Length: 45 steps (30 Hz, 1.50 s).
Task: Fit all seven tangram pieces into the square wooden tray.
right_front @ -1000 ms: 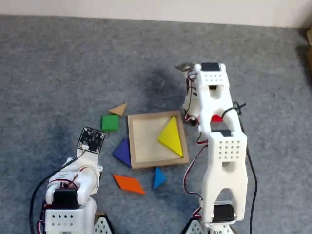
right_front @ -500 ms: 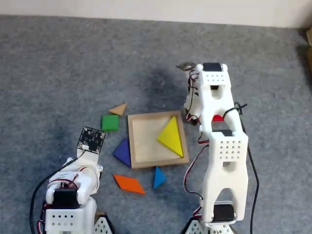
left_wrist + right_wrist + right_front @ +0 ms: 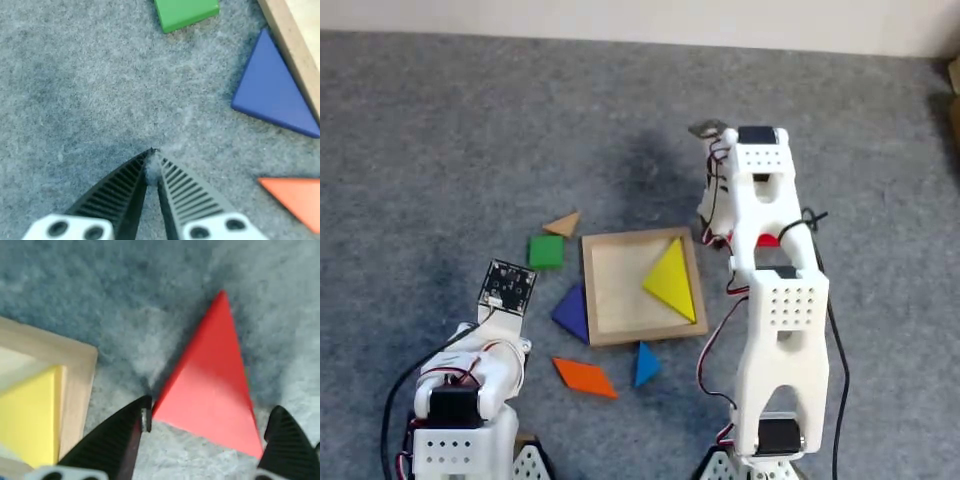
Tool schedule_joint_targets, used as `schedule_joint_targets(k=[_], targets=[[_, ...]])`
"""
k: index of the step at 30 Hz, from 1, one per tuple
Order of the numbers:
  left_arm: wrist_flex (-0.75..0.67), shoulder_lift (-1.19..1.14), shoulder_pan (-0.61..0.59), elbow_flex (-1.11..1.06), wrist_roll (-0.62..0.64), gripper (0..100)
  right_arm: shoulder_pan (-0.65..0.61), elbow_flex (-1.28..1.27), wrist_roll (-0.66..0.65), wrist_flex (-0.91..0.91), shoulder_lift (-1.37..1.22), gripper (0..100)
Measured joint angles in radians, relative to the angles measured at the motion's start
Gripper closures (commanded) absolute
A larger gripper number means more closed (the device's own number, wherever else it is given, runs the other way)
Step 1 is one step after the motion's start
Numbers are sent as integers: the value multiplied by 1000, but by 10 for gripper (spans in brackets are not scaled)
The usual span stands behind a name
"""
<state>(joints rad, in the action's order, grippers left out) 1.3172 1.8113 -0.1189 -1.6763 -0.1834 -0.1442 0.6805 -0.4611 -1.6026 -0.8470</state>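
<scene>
- Right arm (image 3: 760, 190) wrist sits slightly farther from wooden tray (image 3: 588, 290) vs 1 s ago; pieces unmoved.
- R gripper (image 3: 211, 415): fingers apart, straddling red triangle (image 3: 210, 375), which lies on carpet (image 3: 75, 285) just beside a tray corner.
- L gripper (image 3: 152, 155): fingers together, tips low over carpet, near dark blue triangle (image 3: 272, 95).
- Yellow triangle (image 3: 673, 280) lies in tray.
- Outside tray: green square (image 3: 546, 251), tan triangle (image 3: 563, 224), orange parallelogram (image 3: 585, 376), small blue triangle (image 3: 645, 364).

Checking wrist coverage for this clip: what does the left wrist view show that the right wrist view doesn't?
Left wrist, not right: the green piece, dark blue triangle, orange piece and the shut left pincer. Right wrist, not left: the red triangle flanked by the open right pincer, and the yellow triangle. Both: the wooden tray rim and grey carpet.
</scene>
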Motion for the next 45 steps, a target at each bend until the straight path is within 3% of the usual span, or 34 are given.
schedule_joint_targets(k=[11, 17, 31, 35, 40, 45], targets=[[0, 0, 0, 0, 0, 995, 0, 9, 0, 46, -12, 657], [0, 0, 0, 0, 0, 995, 0, 9, 0, 51, -12, 759], [0, 0, 0, 0, 0, 995, 6, 35, 6, -6, -11, 797], [0, 0, 0, 0, 0, 995, 6, 52, 40, -18, -11, 770], [0, 0, 0, 0, 0, 995, 5, 52, 63, -60, -11, 627], [0, 0, 0, 0, 0, 995, 5, 52, 40, -101, -11, 627]])
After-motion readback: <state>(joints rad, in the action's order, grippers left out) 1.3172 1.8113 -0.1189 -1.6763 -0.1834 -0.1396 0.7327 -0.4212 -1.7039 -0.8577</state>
